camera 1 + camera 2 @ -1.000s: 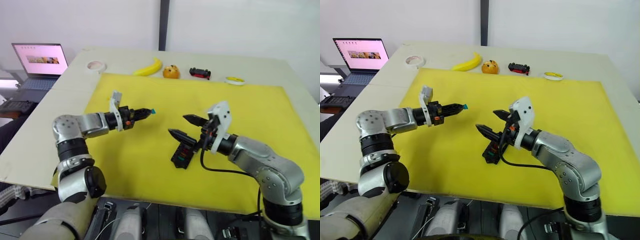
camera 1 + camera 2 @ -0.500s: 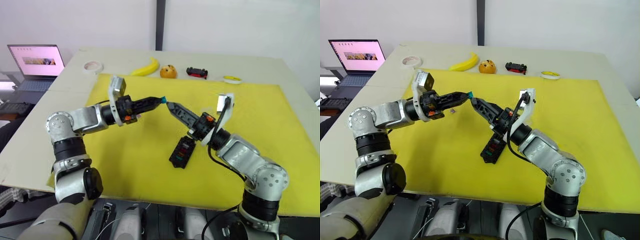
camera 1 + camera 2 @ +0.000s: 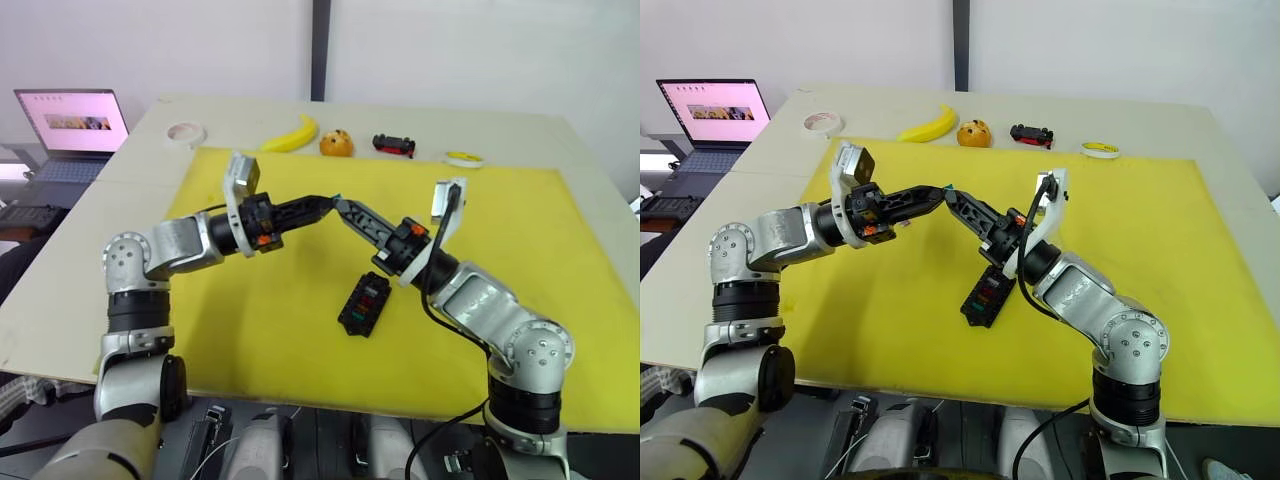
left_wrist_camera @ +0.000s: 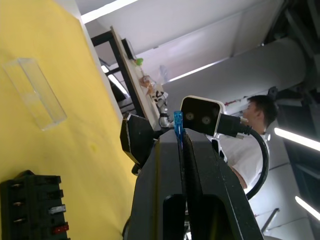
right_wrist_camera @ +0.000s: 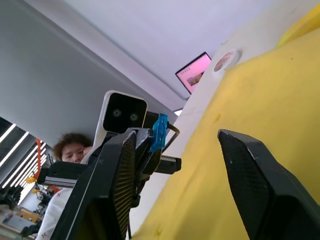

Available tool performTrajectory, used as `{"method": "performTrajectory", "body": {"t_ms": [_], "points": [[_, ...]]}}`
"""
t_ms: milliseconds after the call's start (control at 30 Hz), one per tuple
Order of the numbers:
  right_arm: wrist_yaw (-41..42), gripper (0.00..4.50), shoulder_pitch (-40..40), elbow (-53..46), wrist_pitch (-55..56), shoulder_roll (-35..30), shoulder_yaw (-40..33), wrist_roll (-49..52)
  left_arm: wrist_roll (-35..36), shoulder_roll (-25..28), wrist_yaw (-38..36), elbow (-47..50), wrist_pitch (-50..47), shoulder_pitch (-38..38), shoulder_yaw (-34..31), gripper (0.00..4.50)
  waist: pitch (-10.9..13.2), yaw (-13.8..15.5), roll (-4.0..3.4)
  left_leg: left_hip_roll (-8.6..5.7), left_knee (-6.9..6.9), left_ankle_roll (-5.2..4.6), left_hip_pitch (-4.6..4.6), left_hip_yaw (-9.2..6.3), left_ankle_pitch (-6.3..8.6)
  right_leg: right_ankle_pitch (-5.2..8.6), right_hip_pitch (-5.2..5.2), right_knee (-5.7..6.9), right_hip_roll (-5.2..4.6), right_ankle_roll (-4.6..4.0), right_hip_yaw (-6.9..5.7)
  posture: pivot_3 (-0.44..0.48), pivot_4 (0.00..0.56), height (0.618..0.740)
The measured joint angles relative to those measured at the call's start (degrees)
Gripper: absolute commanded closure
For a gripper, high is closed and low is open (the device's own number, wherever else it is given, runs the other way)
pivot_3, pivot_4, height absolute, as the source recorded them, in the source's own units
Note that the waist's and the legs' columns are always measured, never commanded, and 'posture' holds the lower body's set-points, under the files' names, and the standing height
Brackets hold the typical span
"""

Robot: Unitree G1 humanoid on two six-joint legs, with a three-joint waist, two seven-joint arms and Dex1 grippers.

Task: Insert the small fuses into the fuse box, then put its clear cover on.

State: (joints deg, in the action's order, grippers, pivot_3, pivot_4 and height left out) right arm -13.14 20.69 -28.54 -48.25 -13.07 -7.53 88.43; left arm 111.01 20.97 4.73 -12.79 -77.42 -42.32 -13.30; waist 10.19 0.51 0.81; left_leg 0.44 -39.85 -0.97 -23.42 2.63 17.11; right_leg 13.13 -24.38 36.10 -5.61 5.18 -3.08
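Observation:
My left gripper is raised over the yellow mat, shut on a small teal fuse that sticks out past its fingertips. My right gripper is open and points at it. Its two fingers stand on either side of the fuse, with one tip just beside it. The black fuse box lies on the mat below both grippers, with a red and a grey fuse in its slots. The clear cover lies flat on the mat beyond the box.
Along the table's far edge lie a white tape roll, a banana, an orange, a black-and-red toy car and a yellow disc. A laptop stands at the far left. A person is beside the table.
My right gripper rose from beside the fuse box and swung left to meet the left gripper. The left gripper carried the teal fuse up and to the right.

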Motion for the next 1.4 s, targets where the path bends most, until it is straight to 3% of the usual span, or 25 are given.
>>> {"method": "performTrajectory", "body": {"t_ms": [133, 233, 300, 767, 900, 1267, 1400], "points": [[0.01, 1.74, -0.02, -0.07, 1.23, -1.14, 0.41, 0.74, 0.46, 0.92, -0.41, 0.54, 1.6, 0.15, 1.38, 4.5, 0.0, 0.0, 0.0, -0.01, 0.0, -0.01, 0.0, 0.02, 0.01, 0.0, 0.0, -0.01, 0.02, 0.0, 0.0, 0.0, 0.15, 0.74], [0.0, 2.59, -0.14, -0.07, 1.97, -1.65, 0.6, 1.16, 0.48, 1.23, -0.78, 0.55, 2.07, 0.29, 1.71, 4.5, 0.0, 0.02, 0.0, -0.01, 0.0, -0.01, 0.0, 0.02, 0.01, 0.0, 0.0, -0.01, 0.03, 0.0, -0.01, 0.0, 0.15, 0.74], [0.01, 3.5, -0.27, -0.17, 2.46, -1.83, 0.86, 1.42, 0.48, 1.32, -0.79, 0.55, 2.45, 0.44, 2.19, 4.5, 0.0, 0.03, 0.0, -0.01, 0.0, -0.02, 0.0, 0.02, 0.01, 0.0, 0.0, -0.02, 0.03, 0.0, 0.0, 0.0, 0.15, 0.74], [0.05, 3.5, -0.64, -0.61, 4.69, -4.45, 2.64, 4.67, 0.59, 1.0, -0.87, 0.61, 3.56, 0.66, 3.05, 4.5, 0.0, 0.09, 0.0, 0.0, 0.02, -0.03, -0.01, 0.02, 0.02, 0.01, 0.0, -0.06, 0.03, 0.0, 0.0, 0.0, 0.15, 0.74], [-0.07, 4.48, -0.72, -0.6, 5.77, -5.06, 2.53, 5.15, 0.77, -0.07, -0.22, 1.77, 4.45, 0.61, 2.8, 4.5, 0.01, 0.13, 0.01, 0.0, 0.03, -0.04, -0.02, 0.02, 0.02, 0.01, 0.0, -0.1, 0.02, 0.0, 0.0, 0.0, 0.15, 0.74], [0.0, 4.48, -1.35, -1.56, 8.25, -6.27, 2.48, 6.38, 0.91, -2.11, 3.9, 4.67, 5.99, -0.39, 2.91, 4.5, 0.02, 0.2, 0.02, -0.01, 0.06, -0.04, -0.03, 0.02, 0.02, 0.01, 0.0, -0.12, 0.02, -0.01, 0.0, 0.0, 0.15, 0.74], [1.04, 4.5, -1.86, -2.98, 7.77, -9.47, 2.42, 8.27, 0.76, 3.83, 1.76, 4.58, 3.68, -2.15, 5.03, 3.11, 0.06, 0.07, -0.01, -0.01, 0.14, -0.04, -0.03, 0.04, 0.02, 0.03, -0.06, -0.12, 0.05, -0.04, -0.01, 0.0, 0.15, 0.74]]}}
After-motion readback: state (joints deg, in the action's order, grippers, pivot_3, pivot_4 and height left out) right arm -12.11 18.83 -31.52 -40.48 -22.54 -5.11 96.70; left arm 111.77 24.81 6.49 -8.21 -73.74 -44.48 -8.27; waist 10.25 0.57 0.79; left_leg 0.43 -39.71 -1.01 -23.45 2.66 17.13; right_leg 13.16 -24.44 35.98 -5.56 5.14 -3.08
